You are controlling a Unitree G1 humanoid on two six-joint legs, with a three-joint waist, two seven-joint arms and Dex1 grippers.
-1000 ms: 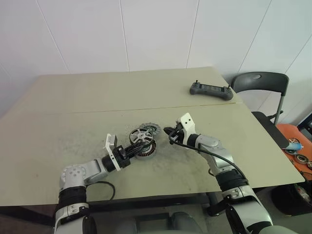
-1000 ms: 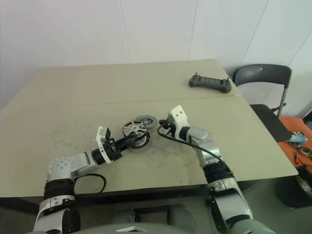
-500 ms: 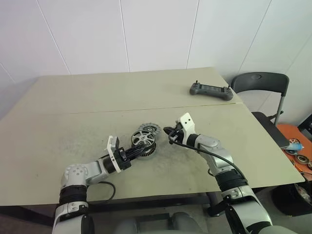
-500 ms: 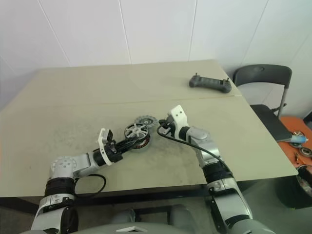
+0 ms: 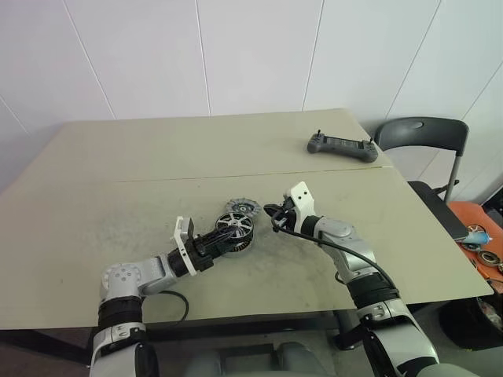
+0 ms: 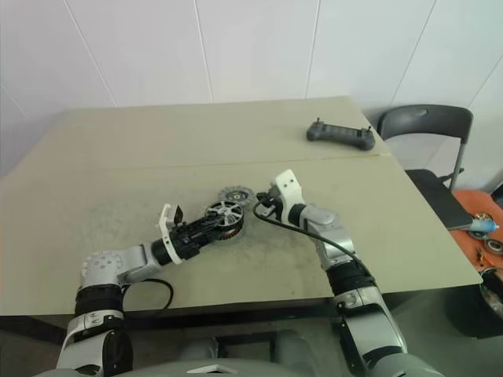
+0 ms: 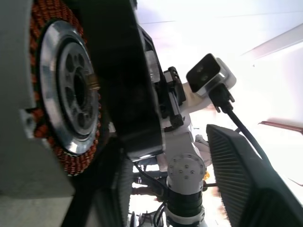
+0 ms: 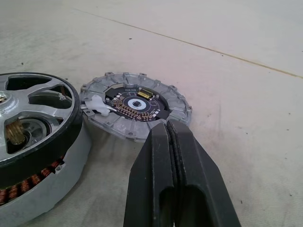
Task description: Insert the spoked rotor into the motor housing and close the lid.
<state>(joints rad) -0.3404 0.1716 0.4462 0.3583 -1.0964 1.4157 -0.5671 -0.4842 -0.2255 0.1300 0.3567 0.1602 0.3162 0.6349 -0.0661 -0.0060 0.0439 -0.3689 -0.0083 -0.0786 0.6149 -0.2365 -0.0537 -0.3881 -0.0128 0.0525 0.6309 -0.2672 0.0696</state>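
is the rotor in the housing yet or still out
In. The rotor sits on top of the housing, spokes up, copper windings showing under its rim; the lid lies beside them on the table.

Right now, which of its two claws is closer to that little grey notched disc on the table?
The right gripper. Its shut fingers point at the lid from just beside it. The left gripper is farther off, at the motor housing.

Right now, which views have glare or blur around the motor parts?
Left wrist view: the background is blown out white, and the motor housing sits very close and soft. Right wrist view: evenly lit, with the lid sharp and the right pincer slightly soft.
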